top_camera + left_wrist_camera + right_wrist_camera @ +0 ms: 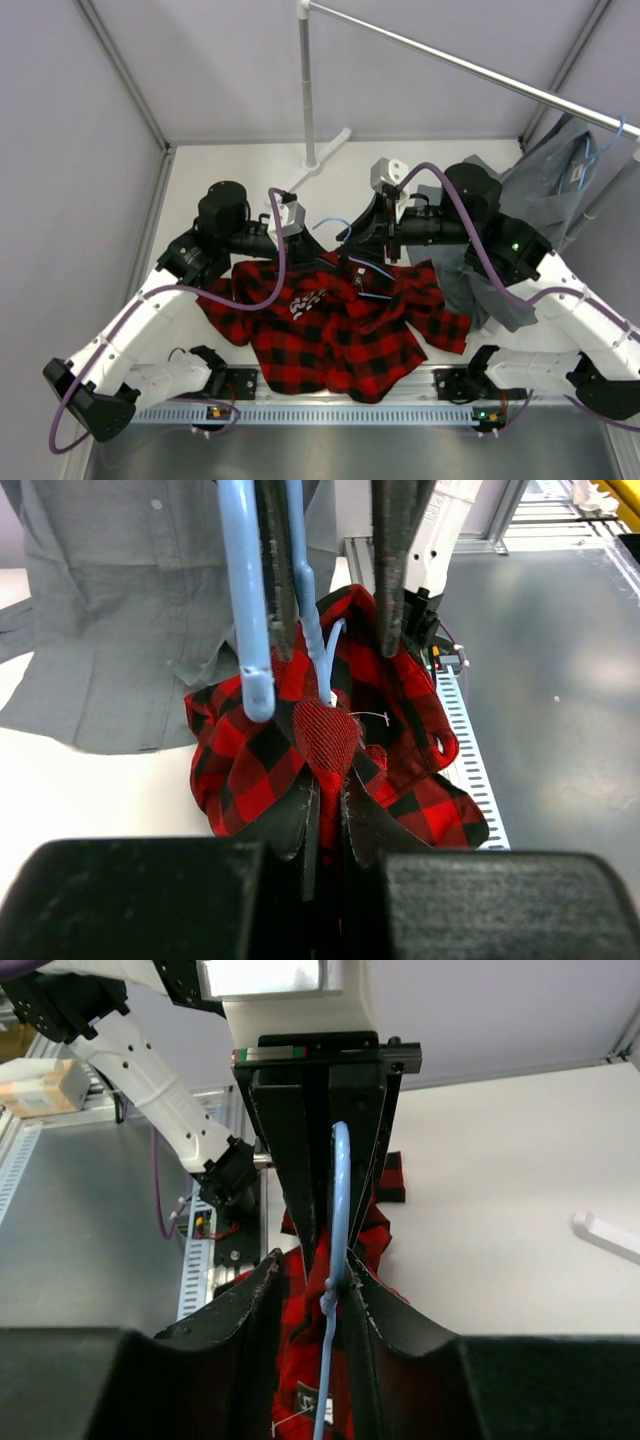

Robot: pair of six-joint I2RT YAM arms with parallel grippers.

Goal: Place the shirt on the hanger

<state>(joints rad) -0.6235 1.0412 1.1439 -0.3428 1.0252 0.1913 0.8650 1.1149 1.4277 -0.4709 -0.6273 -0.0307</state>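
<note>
Pinching a fold of the shirt [330, 345], my left fingers [310, 802] are clenched on red cloth, with no gap showing between them in the left wrist view. The rest of the red-and-black plaid lies crumpled on the white desk [240, 170] between my two arms, close to the near edge. Its white lettering faces up on a dark panel, and one sleeve spreads out toward my right arm.

My right fingers [305, 1295] stand on either side of the hanger [340, 1200], whose thin light-blue wire runs upright through the narrow slot between them. They sit very near the wire on both sides, but I cannot tell whether they are pressing it or just bracketing it. The hanger's lower part goes down into the plaid, and from above its curved hook shows between my two wrists, over the shirt's collar end.

A grey garment [120, 610] hangs beyond the shirt at my right, with its lower edge spread on the desk. It hangs from a metal rail [470, 65] that crosses the back of the workspace
</note>
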